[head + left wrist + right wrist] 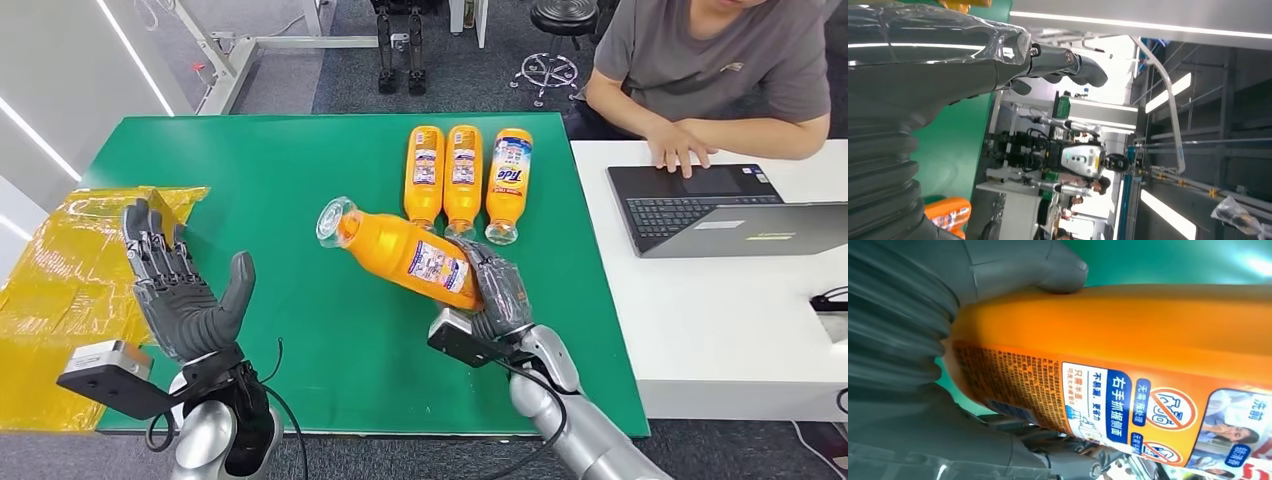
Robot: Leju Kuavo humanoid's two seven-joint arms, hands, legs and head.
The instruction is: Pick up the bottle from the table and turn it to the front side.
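My right hand [497,290] grips the base end of an orange detergent bottle [405,252], held above the green table [300,200] with its clear cap pointing left and up. Its back label with small print faces up. In the right wrist view the bottle [1128,355] is close up, my thumb [1048,265] pressed against it. Three more orange bottles [465,178] lie side by side at the table's far right, caps toward me; the rightmost shows its front label. My left hand [180,290] is raised over the table's near-left corner, fingers spread, holding nothing, and also appears as the left hand [948,65].
A box covered in yellow tape lies at the table's left edge. To the right stands a white desk [720,320] with a laptop [720,208]; a person [710,70] sits behind it, one hand on the keyboard. Stools and a frame stand on the floor beyond.
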